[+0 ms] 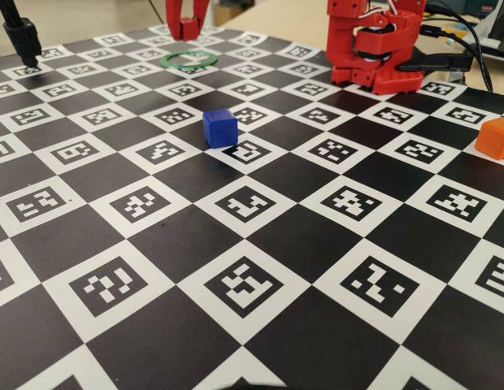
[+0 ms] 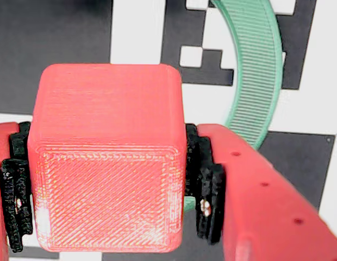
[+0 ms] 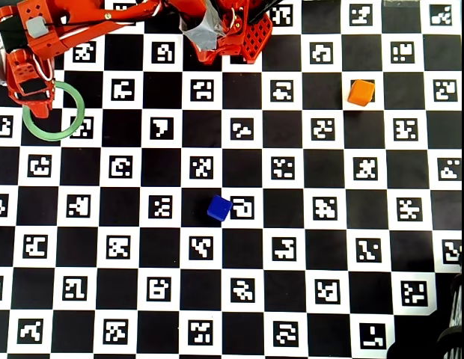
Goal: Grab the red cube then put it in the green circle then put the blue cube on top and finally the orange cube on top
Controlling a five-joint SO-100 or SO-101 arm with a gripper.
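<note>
A black-and-white checkered marker mat (image 1: 260, 244) covers the table, evenly lit, pale wooden surface (image 1: 284, 15) beyond.

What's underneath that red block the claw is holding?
Under the red cube the wrist view shows checkered board and part of the green circle. Whatever lies directly beneath is covered.

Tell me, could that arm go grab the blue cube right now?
Probably not yet. Its gripper is shut on the red cube, held by the green circle. The blue cube itself sits alone on the board with nothing around it, so the way looks free once the jaws are empty.
</note>
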